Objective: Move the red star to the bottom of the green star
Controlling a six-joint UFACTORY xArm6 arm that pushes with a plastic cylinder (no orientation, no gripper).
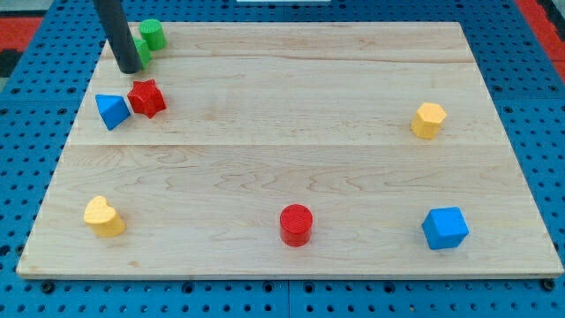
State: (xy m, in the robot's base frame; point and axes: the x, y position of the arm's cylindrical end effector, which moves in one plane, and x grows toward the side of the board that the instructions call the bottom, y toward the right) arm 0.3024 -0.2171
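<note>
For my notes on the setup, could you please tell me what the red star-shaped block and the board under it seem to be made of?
The red star-shaped block looks like matte moulded or printed plastic: uniform saturated colour, soft highlights, no grain. Which process made it cannot be told. The pale board looks like light, unvarnished or satin-finished wood: visible grain lines and long seams between planks.

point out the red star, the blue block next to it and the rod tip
red star (147, 97), camera view, on its top face
blue block (112, 110), camera view, on its top face, at the red star's left
my tip (129, 69), camera view, at the rod's very lower end, just above the red star
</note>
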